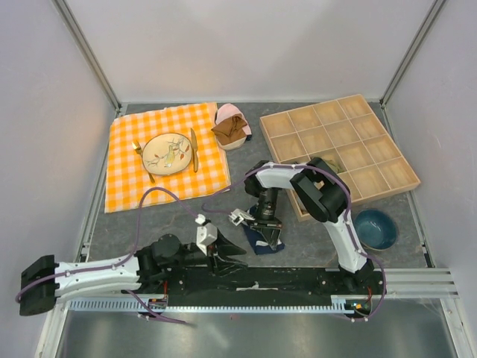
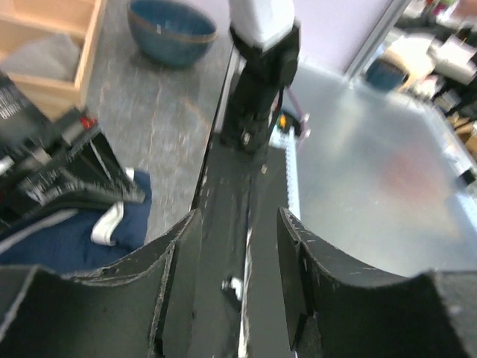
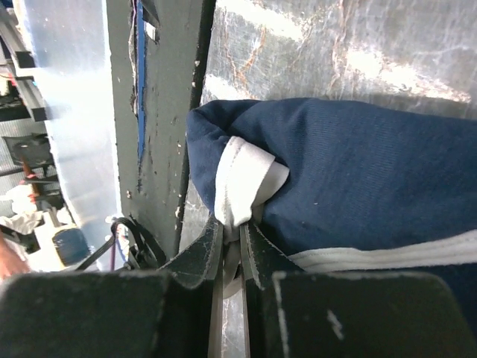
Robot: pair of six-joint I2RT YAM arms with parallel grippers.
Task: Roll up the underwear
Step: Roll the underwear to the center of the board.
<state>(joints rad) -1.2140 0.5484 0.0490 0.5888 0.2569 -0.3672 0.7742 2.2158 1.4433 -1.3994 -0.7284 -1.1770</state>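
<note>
Grey, stone-patterned counter (image 1: pixel 119 224) is seen under everything, and the underwear (image 1: pixel 258 245) is found at its near edge, just beside the black rail (image 1: pixel 298 277), between the two arms. It lies as a loose navy bundle, with its pale trim (image 3: pixel 240 179) turned up at one end.

The garment is judged to be very light and completely soft. No shape will be kept by it, and any lifted part is expected to sag and to unroll when it is released. The knit surface does not look slippery, so a small pinch should be enough, but the layers could be dragged over the counter instead of being turned. The trim looks the firmest part, and it is therefore judged the best place to be taken hold of.

The right jaws are closed almost fully on this trim, a fold of it being pinched between them. The left jaws are held apart over the rail, just beside the bundle, and nothing is gripped by them.
</note>
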